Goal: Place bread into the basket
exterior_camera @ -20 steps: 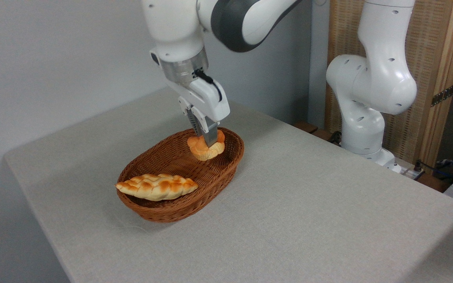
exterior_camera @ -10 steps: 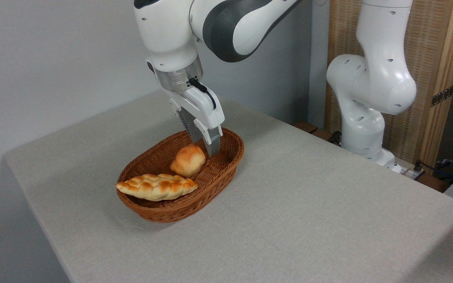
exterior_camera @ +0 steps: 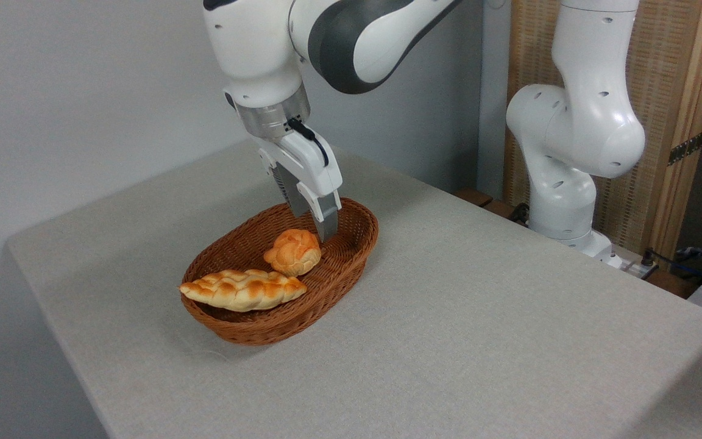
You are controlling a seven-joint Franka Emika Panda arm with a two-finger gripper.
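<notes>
The bun (exterior_camera: 293, 252) lay inside the basket (exterior_camera: 351, 259), just below and in front of the hand (exterior_camera: 320, 230), leaning toward the braided loaf (exterior_camera: 242, 289) further forward. The hand hung above it with its fingers spread and empty. The sensible finish, to my mind, was a straight lift clear of the rim. One bun, one loaf, one basket sat on the surface (exterior_camera: 479, 317).

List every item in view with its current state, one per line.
bun: released, lying inside the basket, knotted top up.
braided loaf: lying across the basket's near end, tips over the rim.
basket: upright on the table, holding both breads.
pincer: open, empty, just above the basket's far end.
table: covered with grey cloth.
</notes>
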